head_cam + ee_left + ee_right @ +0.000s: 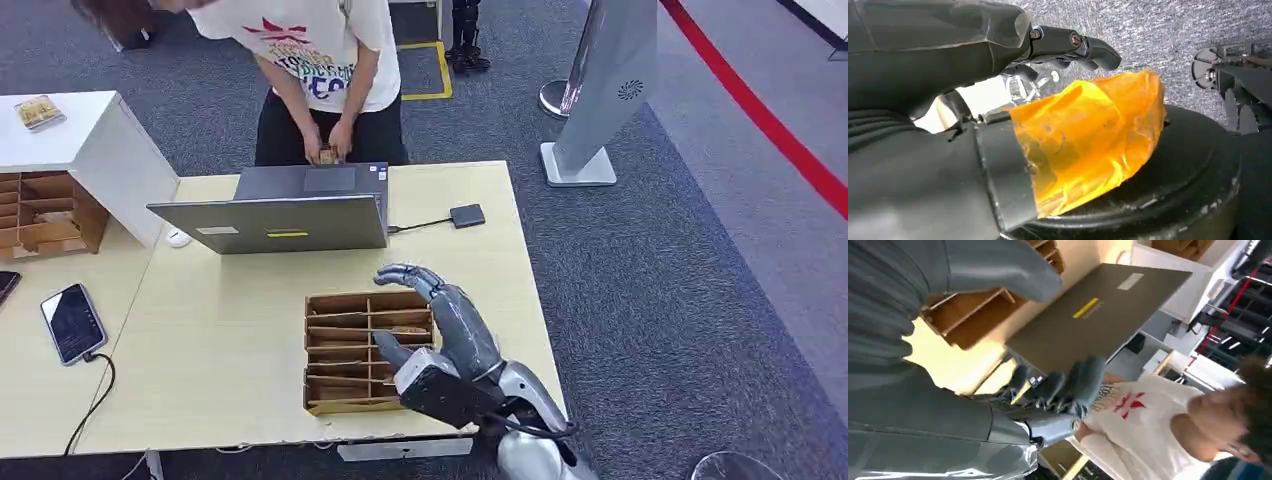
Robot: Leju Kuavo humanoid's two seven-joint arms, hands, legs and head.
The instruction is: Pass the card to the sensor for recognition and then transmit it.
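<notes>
My right hand (445,335) hovers above the right side of a wooden slotted tray (345,350) on the pale table (220,340). Its fingers are spread toward the laptop and nothing lies in it. The right wrist view shows its fingers (1068,385) and thumb (998,270) apart, with the tray (968,315) and laptop lid (1098,315) beyond. A small dark card sensor (467,215) lies on the table right of the laptop, joined to it by a cable. I cannot make out a card in the tray. My left hand (998,100) hangs low and holds nothing.
A grey laptop (280,210) stands open behind the tray. A person (310,70) leans over the table's far edge, holding a small object (328,154). A phone (72,322) lies at the left, a white cabinet (90,150) with wooden trays behind it, and a sign stand (600,100) on the carpet.
</notes>
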